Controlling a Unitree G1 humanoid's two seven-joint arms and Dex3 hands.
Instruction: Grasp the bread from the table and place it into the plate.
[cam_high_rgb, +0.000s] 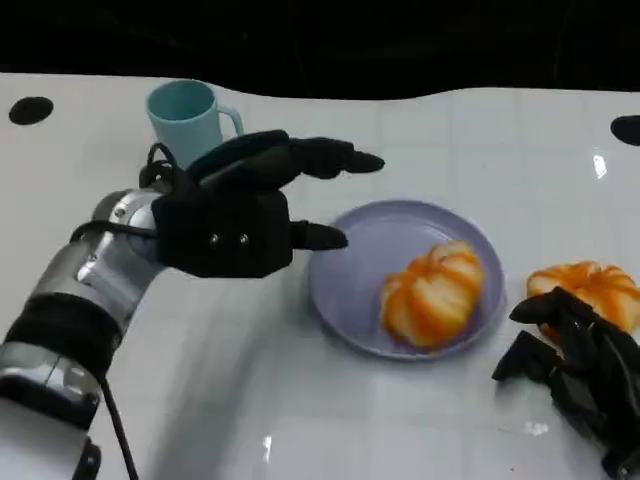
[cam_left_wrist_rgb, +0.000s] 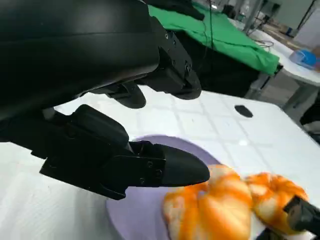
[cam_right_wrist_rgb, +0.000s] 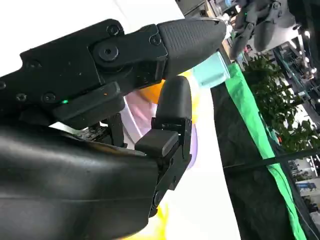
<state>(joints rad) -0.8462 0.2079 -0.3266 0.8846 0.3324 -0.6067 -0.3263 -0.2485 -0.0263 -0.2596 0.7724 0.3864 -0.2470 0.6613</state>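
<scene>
- One bread already sits in the purple plate, toward its right half.
- A second bread lies on the white worktop, just right of the plate and apart from its rim.
- My right hand is the nearer one: it sits low on the worktop, with that second bread just beyond its fingers. The topmost one looks to touch the near edge of the bread, though I cannot be sure.
- The bread is round, so I see no long axis to line up with.
- My right hand's fingers are partly curled with a gap between them, and I judge it holds nothing.
- My left hand hovers left of the plate, fingers spread and pointing right over the rim, holding nothing.
- A teal cup stands behind my left hand, well clear of the bread.
- My judgement: the next move is to draw my left hand back from the plate while my right hand stays still.
</scene>
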